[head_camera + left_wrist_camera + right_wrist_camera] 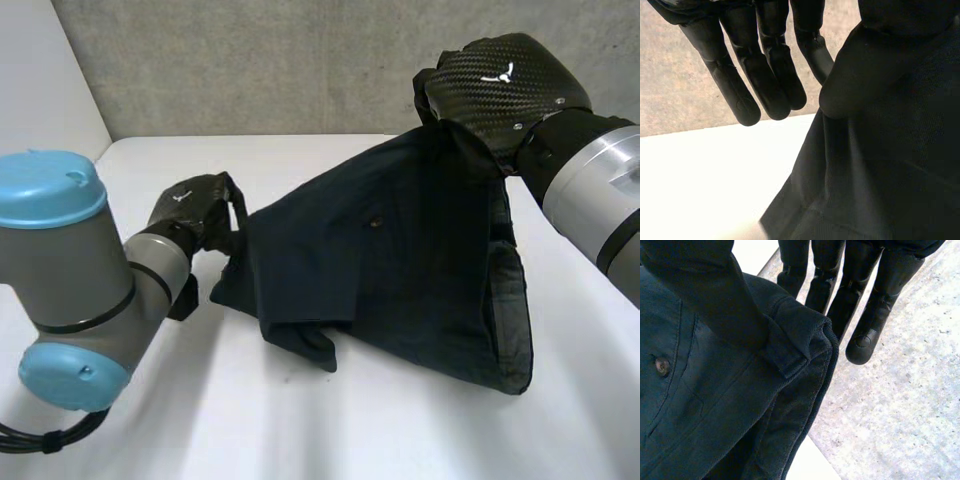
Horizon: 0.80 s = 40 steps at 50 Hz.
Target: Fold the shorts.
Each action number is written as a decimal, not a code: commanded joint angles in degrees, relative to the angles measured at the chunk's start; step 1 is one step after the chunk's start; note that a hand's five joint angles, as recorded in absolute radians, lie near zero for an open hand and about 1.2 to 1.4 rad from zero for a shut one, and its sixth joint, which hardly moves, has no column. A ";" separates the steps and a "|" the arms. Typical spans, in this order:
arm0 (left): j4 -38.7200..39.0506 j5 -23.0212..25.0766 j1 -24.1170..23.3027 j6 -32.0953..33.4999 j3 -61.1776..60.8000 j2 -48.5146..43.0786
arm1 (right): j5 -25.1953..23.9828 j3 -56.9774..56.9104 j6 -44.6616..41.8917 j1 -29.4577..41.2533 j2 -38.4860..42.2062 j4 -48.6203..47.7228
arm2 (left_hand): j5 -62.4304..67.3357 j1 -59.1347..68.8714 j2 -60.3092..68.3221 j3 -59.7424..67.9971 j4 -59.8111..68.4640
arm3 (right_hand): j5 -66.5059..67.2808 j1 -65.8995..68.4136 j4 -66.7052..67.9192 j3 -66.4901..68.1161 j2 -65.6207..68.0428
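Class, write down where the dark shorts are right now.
Head view: the shorts hang mid-table, pinched high by the right hand and lower by the left hand, bottom folds resting on the white table.

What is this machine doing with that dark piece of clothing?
A two-armed robot is working on folding a pair of dark shorts. Its right hand pinches the shorts by the waistband and holds that end high, while its left hand grips the opposite edge lower down. The cloth hangs stretched between them, its bottom resting on the white table. No neat fold is in place yet.
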 commanded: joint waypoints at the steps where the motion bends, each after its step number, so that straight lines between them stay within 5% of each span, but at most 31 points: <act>1: -1.18 -0.47 -1.61 5.81 -4.26 0.27 | 0.04 1.29 0.08 0.44 0.52 -1.52 | 13.98 15.11 11.55 11.95 11.32 | 14.77 24.26 11.66 13.39 12.78; 7: -0.92 -0.57 -2.84 5.89 -4.97 0.54 | 0.13 1.64 0.17 0.35 1.84 -1.87 | 13.98 15.11 11.55 11.95 11.32 | 14.77 24.26 11.66 13.39 12.78; 10: -1.01 -0.39 -2.84 6.24 -5.15 -0.07 | 0.13 2.25 0.17 0.09 1.84 -1.87 | -15.45 -14.31 -17.88 -17.47 -18.10 | 14.77 24.26 11.66 13.39 12.78; 12: -1.18 -0.39 -2.93 6.51 -5.15 -0.25 | 0.13 2.60 0.25 -0.09 1.84 -1.96 | -22.48 -21.35 -24.91 -24.51 -25.14 | 14.77 24.26 11.66 13.39 12.78; 34: -2.59 0.31 -2.76 5.81 -5.68 -3.24 | 0.13 4.98 0.25 0.61 1.76 -3.02 | -28.56 -27.43 -30.99 -30.58 -31.21 | 14.77 24.26 11.66 13.39 12.78; 40: -1.36 0.31 -3.11 5.72 -2.69 -7.89 | 0.13 5.15 0.34 0.70 1.40 -3.02 | -18.68 -17.54 -21.11 -20.70 -21.33 | 14.77 24.26 11.66 13.39 12.78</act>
